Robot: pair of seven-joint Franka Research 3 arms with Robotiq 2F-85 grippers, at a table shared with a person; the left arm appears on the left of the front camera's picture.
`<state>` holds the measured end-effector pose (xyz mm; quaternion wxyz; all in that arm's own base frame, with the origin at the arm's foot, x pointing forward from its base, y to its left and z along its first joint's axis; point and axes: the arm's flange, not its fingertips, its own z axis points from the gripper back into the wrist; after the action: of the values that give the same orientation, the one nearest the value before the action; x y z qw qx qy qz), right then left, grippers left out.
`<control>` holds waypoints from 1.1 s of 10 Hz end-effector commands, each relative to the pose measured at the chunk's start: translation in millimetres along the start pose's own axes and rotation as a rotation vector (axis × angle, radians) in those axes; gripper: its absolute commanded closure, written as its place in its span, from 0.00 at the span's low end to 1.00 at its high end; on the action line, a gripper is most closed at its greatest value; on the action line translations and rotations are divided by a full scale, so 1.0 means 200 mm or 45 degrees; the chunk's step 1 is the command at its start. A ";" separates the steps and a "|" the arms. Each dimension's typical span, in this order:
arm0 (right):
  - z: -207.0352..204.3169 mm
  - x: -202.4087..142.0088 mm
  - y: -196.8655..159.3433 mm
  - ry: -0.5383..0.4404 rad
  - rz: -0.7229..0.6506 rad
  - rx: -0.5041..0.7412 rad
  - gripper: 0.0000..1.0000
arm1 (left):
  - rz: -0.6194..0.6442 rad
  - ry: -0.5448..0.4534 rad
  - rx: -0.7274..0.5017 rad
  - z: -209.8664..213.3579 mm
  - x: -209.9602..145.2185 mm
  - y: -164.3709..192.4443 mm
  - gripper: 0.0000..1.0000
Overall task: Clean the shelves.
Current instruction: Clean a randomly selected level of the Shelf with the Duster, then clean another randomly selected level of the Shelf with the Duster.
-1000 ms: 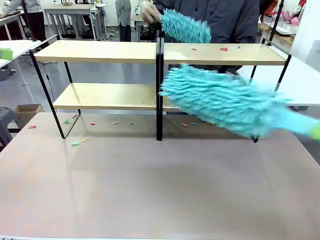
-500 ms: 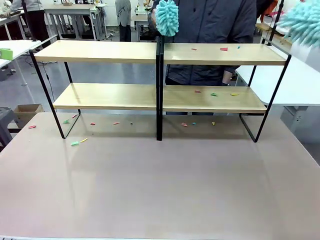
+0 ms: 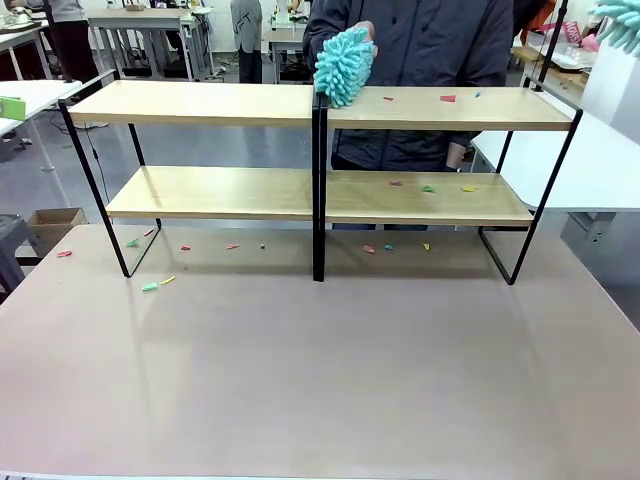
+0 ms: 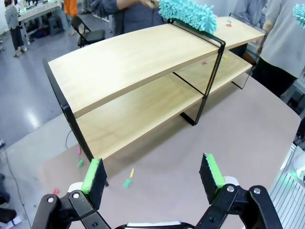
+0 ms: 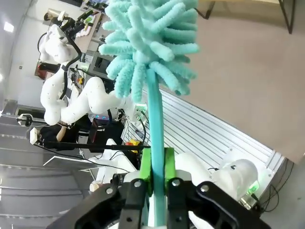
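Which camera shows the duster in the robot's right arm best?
The right wrist view: the teal duster shows close up, its handle clamped in the right end effector. The front view catches part of its head at the top right corner; the left wrist view, a sliver at the right edge.

Front camera faces the shelves (image 3: 190, 102) squarely; left wrist camera sees them obliquely from above.
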<state>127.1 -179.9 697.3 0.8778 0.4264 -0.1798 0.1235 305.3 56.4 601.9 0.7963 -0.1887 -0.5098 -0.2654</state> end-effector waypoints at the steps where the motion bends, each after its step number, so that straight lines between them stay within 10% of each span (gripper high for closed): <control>1: 0.03 -0.03 0.05 -0.006 0.024 0.002 0.88 | -0.003 0.003 -0.003 0.00 0.00 0.00 0.00; 11: 0.03 -0.03 0.05 -0.006 0.024 0.002 0.88 | -0.003 0.003 -0.003 0.00 0.00 0.00 0.00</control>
<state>125.5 -178.5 699.2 0.8803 0.4226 -0.1784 0.1214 305.3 56.4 601.9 0.7963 -0.1887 -0.5098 -0.2654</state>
